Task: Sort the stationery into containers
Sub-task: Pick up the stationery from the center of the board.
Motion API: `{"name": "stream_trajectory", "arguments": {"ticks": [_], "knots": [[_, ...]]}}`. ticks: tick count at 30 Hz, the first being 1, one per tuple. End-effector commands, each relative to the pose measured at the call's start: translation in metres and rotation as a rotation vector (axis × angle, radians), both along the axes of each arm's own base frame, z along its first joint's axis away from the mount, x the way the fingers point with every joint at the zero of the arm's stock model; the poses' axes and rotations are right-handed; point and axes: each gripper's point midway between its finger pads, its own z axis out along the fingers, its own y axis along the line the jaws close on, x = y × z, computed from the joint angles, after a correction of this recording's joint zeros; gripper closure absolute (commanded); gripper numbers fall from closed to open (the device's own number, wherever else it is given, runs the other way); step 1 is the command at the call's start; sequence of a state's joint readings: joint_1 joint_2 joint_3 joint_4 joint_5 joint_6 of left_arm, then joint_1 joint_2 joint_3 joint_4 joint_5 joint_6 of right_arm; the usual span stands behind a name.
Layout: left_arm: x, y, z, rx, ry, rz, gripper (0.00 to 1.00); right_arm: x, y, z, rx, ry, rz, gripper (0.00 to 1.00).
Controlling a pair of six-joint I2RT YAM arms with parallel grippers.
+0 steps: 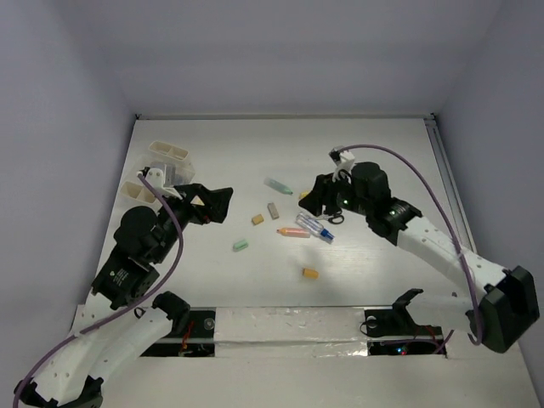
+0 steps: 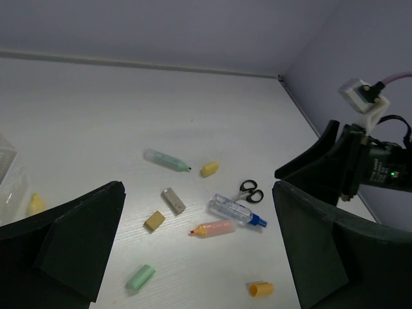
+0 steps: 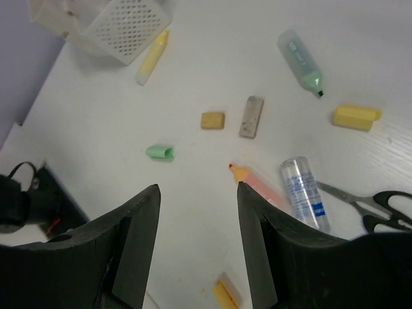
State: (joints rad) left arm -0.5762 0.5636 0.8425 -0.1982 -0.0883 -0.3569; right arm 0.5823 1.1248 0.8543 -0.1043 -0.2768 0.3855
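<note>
From above, the right gripper [image 1: 311,202] hangs over the middle of the table [image 1: 382,153], its jaws spread and empty. The orange-pink marker [image 1: 293,232] lies just to its near-left side, and the blue-capped bottle [image 1: 315,228] and scissors [image 1: 333,218] lie close by. The marker's long axis runs roughly left to right across the table. The left gripper [image 1: 221,202], jaws likewise spread and holding nothing, stands well apart from that marker. It is much nearer the containers [image 1: 170,154] in the far left corner.

In the left wrist view the marker [image 2: 214,228] lies ahead of the open jaws, orange tip pointing left, with the bottle [image 2: 235,210] just beyond it. A green marker cap [image 2: 140,277] lies closer in (likely the easier pick for this arm).

In the right wrist view the marker [image 3: 252,182] lies on a diagonal. Its orange tip shows in the gap between the jaws and its body runs under the jaw on the picture's right. I judge the right arm the nearer one. It would need to shift toward the bottle and turn so its jaws close across the marker's length, not along it.
</note>
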Motion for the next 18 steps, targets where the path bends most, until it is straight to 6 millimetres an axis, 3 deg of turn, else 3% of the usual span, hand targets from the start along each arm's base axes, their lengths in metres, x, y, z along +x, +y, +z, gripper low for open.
{"name": "stream_trajectory", "arguments": {"ticks": [1, 3, 4, 6, 9, 10, 11, 16, 17, 18], "knots": [[-0.004, 0.003, 0.026, -0.004, -0.08, -0.006, 0.01, 0.033, 0.01, 0.022, -0.058, -0.093, -0.073, 0.43], [-0.004, 0.004, 0.029, 0.005, -0.097, -0.005, 0.01, 0.038, 0.026, 0.003, -0.112, -0.054, -0.047, 0.43], [-0.004, 0.004, 0.033, 0.007, -0.107, -0.001, 0.01, 0.043, 0.034, 0.009, -0.121, -0.072, -0.034, 0.43], [-0.002, 0.011, 0.036, 0.024, -0.125, 0.028, 0.01, 0.042, 0.052, -0.013, -0.198, -0.059, -0.002, 0.39], [-0.003, 0.022, 0.035, 0.025, -0.141, 0.077, 0.01, 0.043, 0.072, -0.026, -0.255, -0.055, 0.02, 0.32], [-0.004, 0.025, 0.036, 0.022, -0.15, 0.087, 0.01, 0.045, 0.08, -0.045, -0.293, -0.031, 0.036, 0.31], [-0.005, 0.028, 0.036, 0.015, -0.161, 0.1, 0.01, 0.048, 0.088, -0.043, -0.299, -0.039, 0.044, 0.29], [-0.011, 0.05, 0.032, 0.004, -0.199, 0.19, 0.01, 0.052, 0.117, -0.077, -0.417, -0.028, 0.093, 0.21], [-0.011, 0.054, 0.034, 0.005, -0.208, 0.205, 0.01, 0.054, 0.119, -0.095, -0.45, -0.005, 0.101, 0.2], [-0.011, 0.055, 0.034, 0.006, -0.213, 0.208, 0.01, 0.059, 0.125, -0.094, -0.447, -0.009, 0.103, 0.19]]}}
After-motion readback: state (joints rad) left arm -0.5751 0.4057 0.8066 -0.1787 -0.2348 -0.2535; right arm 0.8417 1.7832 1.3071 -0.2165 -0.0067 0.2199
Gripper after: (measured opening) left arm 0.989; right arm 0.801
